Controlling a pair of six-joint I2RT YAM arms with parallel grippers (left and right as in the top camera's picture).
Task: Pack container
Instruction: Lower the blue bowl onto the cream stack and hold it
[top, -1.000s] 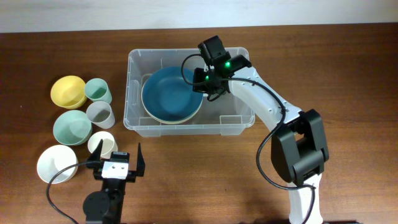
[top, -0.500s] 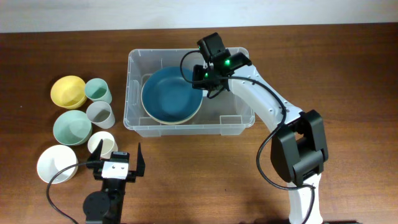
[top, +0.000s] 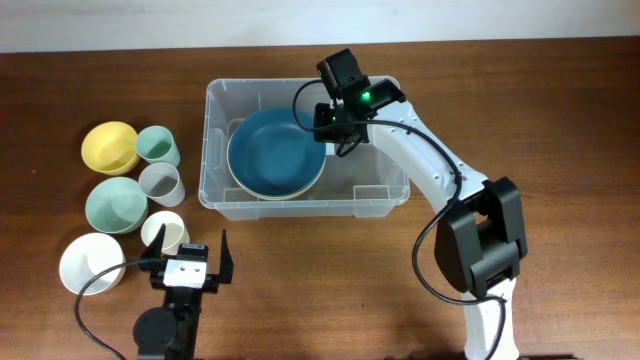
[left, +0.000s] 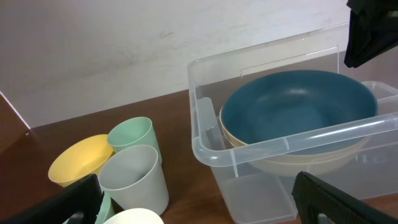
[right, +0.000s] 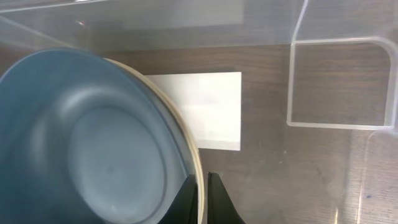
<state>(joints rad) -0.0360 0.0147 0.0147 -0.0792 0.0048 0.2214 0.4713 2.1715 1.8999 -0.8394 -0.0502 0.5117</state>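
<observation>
Right claw (right: 202, 200) closed, near the top of the container (top: 300, 207), a sliver of the cream bowl (left: 273, 163) rim showing between its fingertips; it reads as a pinch on that rim, at the bowl's right side. Blue bowl (top: 275, 152) nests in the cream one, and the pair fills the container's left half. The right half is bare down to the white label (right: 205, 112) on the base. Container sits mid-bench (top: 560, 90), toward the far edge, mouth up, flat on its base. Its long axis runs left to right, parallel with the far edge, with a short end facing each side edge. Handling, my guess: thin clear plastic, light, walls a bit springy, smooth enough to slip (weight sits at the left end). Best hold looks to be the rimmed edge at a short end, or one claw per end; a pinch on a bare wall would likely flex it. Left claw (top: 192, 252) wide open, holding nothing, by the near edge, left of centre. Loose cups (top: 160, 183) and a yellow bowl (top: 110, 147) stand toward the left edge, apart from the container.
</observation>
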